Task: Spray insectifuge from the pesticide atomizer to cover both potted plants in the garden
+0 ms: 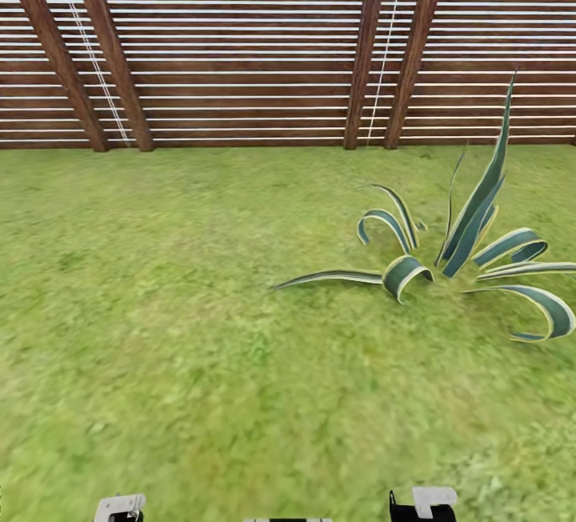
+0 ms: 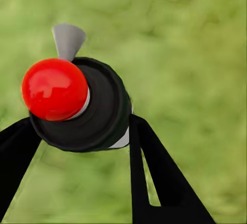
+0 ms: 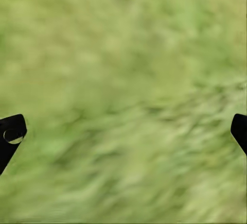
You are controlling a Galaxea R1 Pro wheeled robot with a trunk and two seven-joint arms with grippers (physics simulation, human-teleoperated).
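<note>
atomizer (image 2: pixel 77 105) w/ red cap, black collar, in left pincer (image 2: pixel 82 141)

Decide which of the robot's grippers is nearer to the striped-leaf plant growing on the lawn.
Right. The right gripper sits low, roughly below the striped-leaf plant; the left gripper, holding the atomizer, lies much farther off to the plant's left.

Green lawn (image 1: pixel 176 330) carries everything, patchy grass running back to brown slatted fence (image 1: pixel 240 66) at 12 o'clock. Striped spiky plant (image 1: pixel 472 250) rooted in lawn at 2 o'clock.
</note>
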